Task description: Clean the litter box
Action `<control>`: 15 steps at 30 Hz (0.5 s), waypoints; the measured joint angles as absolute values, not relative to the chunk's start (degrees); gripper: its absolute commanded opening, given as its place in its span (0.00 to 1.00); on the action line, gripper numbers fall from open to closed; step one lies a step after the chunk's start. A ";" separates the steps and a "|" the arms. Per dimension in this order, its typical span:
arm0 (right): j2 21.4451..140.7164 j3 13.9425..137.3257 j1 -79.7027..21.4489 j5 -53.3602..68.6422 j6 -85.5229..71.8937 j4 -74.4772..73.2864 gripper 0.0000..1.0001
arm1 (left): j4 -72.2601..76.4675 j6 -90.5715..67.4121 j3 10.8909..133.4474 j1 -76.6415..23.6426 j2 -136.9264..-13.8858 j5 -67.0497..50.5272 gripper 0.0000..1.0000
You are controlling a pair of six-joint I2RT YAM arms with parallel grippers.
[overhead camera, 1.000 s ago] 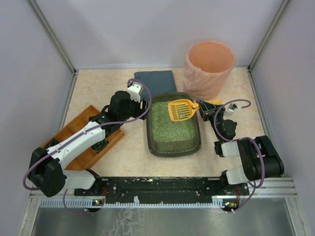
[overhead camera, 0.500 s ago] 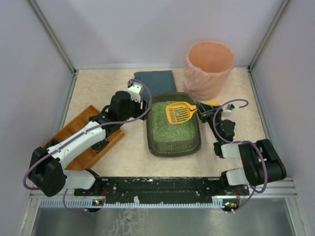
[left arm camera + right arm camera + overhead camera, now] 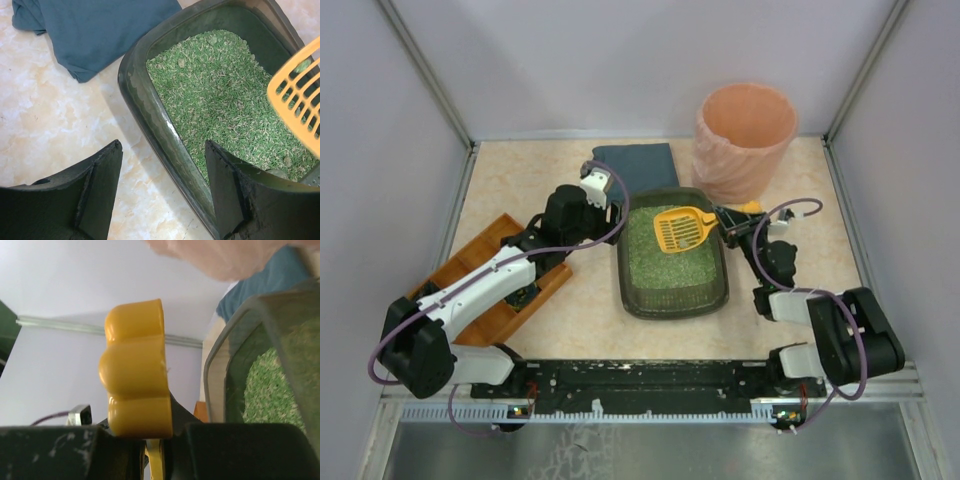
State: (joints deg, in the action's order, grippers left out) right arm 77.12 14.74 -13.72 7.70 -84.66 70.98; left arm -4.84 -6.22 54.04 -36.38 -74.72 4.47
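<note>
The dark grey-green litter box (image 3: 722, 290) sits mid-table with green litter (image 3: 670, 262) inside. A yellow slotted scoop (image 3: 685, 228) hangs over its far right part, just above the litter. My right gripper (image 3: 733, 222) is shut on the scoop's handle (image 3: 136, 370) at the box's right rim (image 3: 235, 350). My left gripper (image 3: 612, 212) is open. Its fingers (image 3: 100, 190) straddle the box's left rim (image 3: 145, 105), one outside and one over the litter (image 3: 220, 90). The scoop's edge shows in the left wrist view (image 3: 300, 95).
A tall peach round bin (image 3: 745, 140) stands at the back right. A dark blue cloth (image 3: 635, 165) lies behind the box and also shows in the left wrist view (image 3: 95, 30). An orange-brown wooden tray (image 3: 485, 280) lies at the left under the left arm.
The right arm has shifted the scoop slightly left over the litter. The left arm has not moved.
</note>
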 measured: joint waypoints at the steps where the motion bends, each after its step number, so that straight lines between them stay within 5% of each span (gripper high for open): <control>1: 76.84 14.55 -13.02 7.68 -84.77 70.70 0.00 | -4.93 -6.22 54.06 -36.38 -74.72 4.47 0.73; 15: 75.02 16.08 -13.34 8.54 -84.42 65.60 0.00 | -4.99 -6.22 54.06 -36.38 -74.74 4.49 0.74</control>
